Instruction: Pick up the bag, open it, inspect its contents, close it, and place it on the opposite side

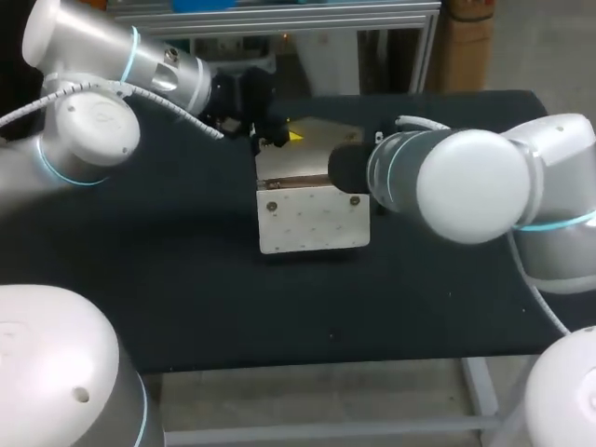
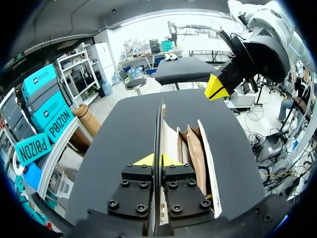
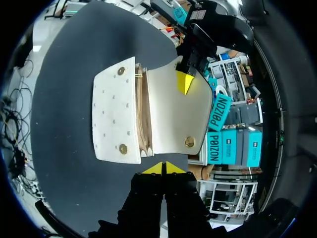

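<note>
While my left gripper (image 2: 157, 161) pinches the raised flap (image 3: 173, 119), the cream bag (image 1: 312, 219) sits open at frame centre; right gripper (image 3: 163, 168) hovers closed, empty. Step: inspection. Next, I judge: lower flap, fasten.

1. My head camera sits above and behind the robot, looking down on the dark table (image 1: 186, 307) from well back. My left arm (image 1: 93, 112) and right arm (image 1: 466, 186) enter from the sides.
2. My left wrist camera looks out along the left gripper (image 2: 157, 161), very close, edge-on down the white bag (image 2: 205, 163) and its lifted flap (image 2: 159, 124), and on across the table.
3. My right wrist camera faces down on the bag from above, past the right gripper (image 3: 162, 168).
4. All three views share the bag; each wrist view also catches the opposite gripper.
</note>
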You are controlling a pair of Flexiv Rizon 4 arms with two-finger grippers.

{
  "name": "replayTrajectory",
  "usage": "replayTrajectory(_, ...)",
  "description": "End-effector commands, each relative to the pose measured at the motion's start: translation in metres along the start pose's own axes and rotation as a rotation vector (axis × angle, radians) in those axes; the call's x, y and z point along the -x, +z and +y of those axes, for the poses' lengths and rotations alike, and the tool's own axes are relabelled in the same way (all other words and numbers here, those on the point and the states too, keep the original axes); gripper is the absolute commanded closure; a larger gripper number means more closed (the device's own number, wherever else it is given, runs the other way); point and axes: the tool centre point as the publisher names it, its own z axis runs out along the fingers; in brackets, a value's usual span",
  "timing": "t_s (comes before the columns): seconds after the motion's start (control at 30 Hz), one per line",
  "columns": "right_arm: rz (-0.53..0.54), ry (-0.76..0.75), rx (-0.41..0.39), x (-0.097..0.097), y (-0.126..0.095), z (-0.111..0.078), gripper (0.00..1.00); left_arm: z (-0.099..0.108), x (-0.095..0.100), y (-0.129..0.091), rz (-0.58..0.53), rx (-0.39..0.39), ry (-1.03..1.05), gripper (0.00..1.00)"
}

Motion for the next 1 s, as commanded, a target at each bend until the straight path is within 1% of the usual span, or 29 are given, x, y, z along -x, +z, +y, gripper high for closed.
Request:
replayTrajectory(0.03,-0.024,-0.005,0.003,-0.01,-0.011,-0.006,1.0,0.007,0.011,0.013,0.057,0.015,-0.008,1.0)
replayTrajectory(0.23,-0.008,-0.01,-0.001,-0.02,-0.009,-0.005,1.0,0.022,0.013,0.029,0.064,0.022,0.012,1.0)
replayTrajectory(0.33,-0.002,-0.011,0.001,-0.024,-0.008,-0.005,1.0,0.027,0.015,0.034,0.047,0.021,0.028,1.0)
replayTrajectory(0.37,0.001,-0.013,0.002,-0.026,-0.007,-0.005,1.0,0.03,0.016,0.036,0.023,0.03,0.031,1.0)
replayTrajectory(0.43,0.008,-0.015,0.001,-0.029,-0.005,-0.006,1.0,0.033,0.016,0.038,0.014,0.013,0.045,1.0)
replayTrajectory(0.47,0.016,-0.017,0.002,-0.03,-0.003,-0.006,1.0,0.035,0.016,0.039,-0.012,0.026,0.052,1.0)
replayTrajectory(0.5,0.021,-0.017,0.003,-0.032,-0.002,-0.006,1.0,0.036,0.016,0.04,-0.012,0.014,0.063,1.0)
replayTrajectory(0.77,0.084,-0.027,0.024,-0.049,0.016,-0.003,1.0,0.047,0.013,0.05,-0.116,0.037,0.125,1.0)
replayTrajectory(1.0,0.147,-0.025,0.053,-0.066,0.035,-0.001,1.0,0.058,0.009,0.058,-0.151,0.036,0.156,1.0)
